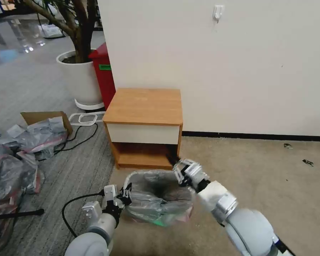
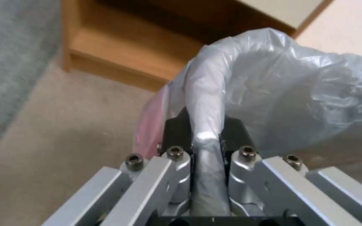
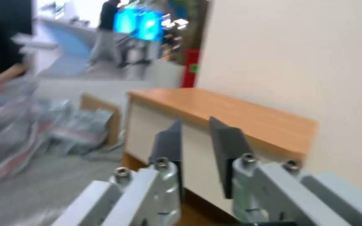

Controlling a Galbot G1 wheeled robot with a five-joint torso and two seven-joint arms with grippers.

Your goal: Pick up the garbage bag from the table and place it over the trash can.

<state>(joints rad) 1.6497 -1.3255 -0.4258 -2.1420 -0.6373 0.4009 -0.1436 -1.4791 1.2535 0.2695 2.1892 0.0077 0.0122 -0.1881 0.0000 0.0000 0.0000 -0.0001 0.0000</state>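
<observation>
Seating garbage bag (image 1: 156, 199) over trash can: left gripper (image 2: 206, 138) clamps its rim; right gripper (image 3: 198, 147), released, is done.

An office-like interior: grey carpet, a large potted tree (image 1: 78, 53), a tall red bin (image 1: 104, 76), glowing blue screens (image 3: 141, 22) down the hall

the worktop (image 1: 144, 105) top is bare wood — on the carpet floor (image 1: 259, 185) before it stands the bag-lined trash can (image 1: 159, 199).
</observation>
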